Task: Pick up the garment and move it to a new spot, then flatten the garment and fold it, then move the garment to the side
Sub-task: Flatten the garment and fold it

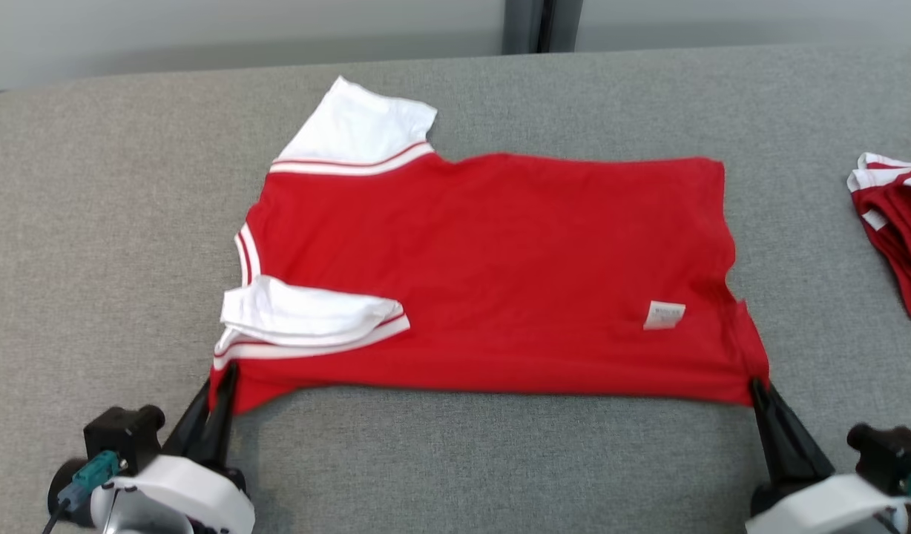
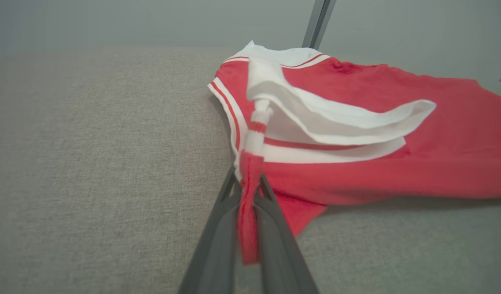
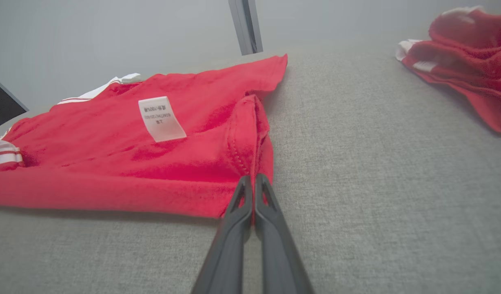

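The garment (image 1: 492, 274) is a red T-shirt with white, red-striped sleeves, lying sideways on the grey fabric surface (image 1: 92, 222), collar end to the left. One white sleeve is folded over its near left part. My left gripper (image 1: 222, 382) is shut on the garment's near left corner; in the left wrist view the red cloth (image 2: 250, 179) is pinched between the fingers (image 2: 218, 228). Over at the near right corner, my right gripper (image 1: 756, 386) is shut on the hem (image 3: 250, 163). A white care label (image 3: 160, 118) lies on the red cloth.
A second red-and-white garment (image 1: 897, 222) lies bunched at the right edge of the surface, also in the right wrist view's far right (image 3: 462, 53). A grey wall with a dark vertical post (image 1: 526, 26) stands behind the surface.
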Controlling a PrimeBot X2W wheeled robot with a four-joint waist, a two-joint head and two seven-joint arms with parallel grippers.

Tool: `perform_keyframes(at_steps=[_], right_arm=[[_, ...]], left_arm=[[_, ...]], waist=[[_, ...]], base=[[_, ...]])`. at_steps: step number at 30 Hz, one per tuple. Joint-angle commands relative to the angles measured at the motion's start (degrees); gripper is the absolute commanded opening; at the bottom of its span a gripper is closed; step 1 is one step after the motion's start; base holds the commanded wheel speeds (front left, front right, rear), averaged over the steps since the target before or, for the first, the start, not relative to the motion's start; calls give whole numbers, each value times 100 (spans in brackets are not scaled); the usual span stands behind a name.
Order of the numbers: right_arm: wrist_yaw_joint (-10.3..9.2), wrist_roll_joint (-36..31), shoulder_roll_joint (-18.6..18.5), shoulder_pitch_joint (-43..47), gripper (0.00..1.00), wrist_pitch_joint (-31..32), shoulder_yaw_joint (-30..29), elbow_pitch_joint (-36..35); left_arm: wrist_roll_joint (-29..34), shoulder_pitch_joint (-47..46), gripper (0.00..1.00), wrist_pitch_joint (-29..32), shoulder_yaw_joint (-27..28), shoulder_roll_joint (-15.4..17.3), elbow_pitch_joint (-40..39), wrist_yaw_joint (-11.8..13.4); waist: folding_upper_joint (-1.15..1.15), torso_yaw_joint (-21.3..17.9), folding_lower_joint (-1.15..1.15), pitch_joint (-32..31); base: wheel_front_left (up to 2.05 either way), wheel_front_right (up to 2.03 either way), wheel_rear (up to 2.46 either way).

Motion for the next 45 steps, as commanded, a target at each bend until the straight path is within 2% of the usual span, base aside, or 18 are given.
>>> perform_keyframes(at_steps=[1,8,13,14,15,16,17,18,25,32,45], right_arm=[[2,31,-56,165,0,55,-21,-88],[1,88,-6,913,0,392,-214,-364],[1,81,52,1125,0,520,-318,-503],[1,87,58,1100,0,555,-302,-497],[1,87,58,1100,0,555,-302,-497],[1,113,52,1063,32,607,-274,-457],[1,105,34,980,48,556,-282,-457],[1,128,41,902,100,517,-285,-454],[2,-19,163,500,100,222,-500,-402],[2,-371,270,96,100,106,-716,-797],[2,-636,372,94,100,339,-763,-1538]], left_arm=[[-68,175,0,90,48,51,-113,67],[-254,1030,0,571,49,2,-840,309],[-384,1287,0,728,49,-56,-1140,403],[-411,1279,14,734,50,-80,-1169,400],[-411,1279,14,734,50,-80,-1169,400],[-428,1261,31,746,39,-87,-1175,387],[-428,1219,58,751,29,-97,-1160,389],[-430,1168,100,745,9,-115,-1145,389],[-342,782,100,179,86,-227,-1007,431],[9,179,100,-502,128,-192,-1013,528],[205,-137,100,-586,35,-138,-863,643]], waist=[[0,10,0,-94],[0,56,0,-413],[0,63,0,-469],[0,56,0,-467],[0,56,0,-467],[0,46,0,-446],[0,36,0,-427],[0,28,0,-412],[0,-27,0,-344],[0,-42,0,-295],[0,-32,0,-168]], base=[[0,0,0],[0,0,0],[0,0,0],[0,0,0],[0,0,0],[0,0,0],[0,0,0],[0,0,0],[0,0,0],[0,0,0],[0,0,0]])
